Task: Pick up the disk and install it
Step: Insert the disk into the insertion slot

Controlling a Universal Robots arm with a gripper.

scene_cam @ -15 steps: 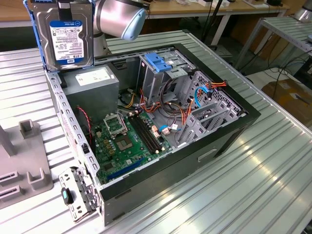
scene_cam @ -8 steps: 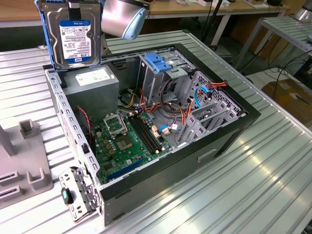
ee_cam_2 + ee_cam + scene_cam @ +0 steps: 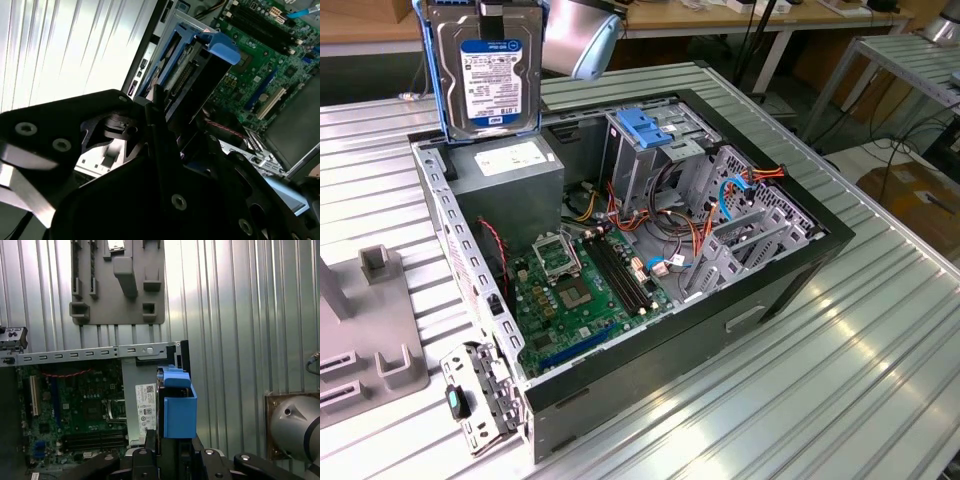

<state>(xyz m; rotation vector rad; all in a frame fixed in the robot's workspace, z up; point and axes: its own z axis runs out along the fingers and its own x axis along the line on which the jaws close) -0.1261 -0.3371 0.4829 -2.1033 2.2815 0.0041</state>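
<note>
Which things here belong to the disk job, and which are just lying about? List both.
Job: the disk, clamped in the gripper; open computer case; drive cage.
Lying about: grey fixture block; cardboard box on the floor.

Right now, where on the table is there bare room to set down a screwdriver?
Bare ribbed table on the exterior view's right of the computer case. Crowded: the grey fixture on that view's left, cables inside the case, the disk held over the case's edge.
</note>
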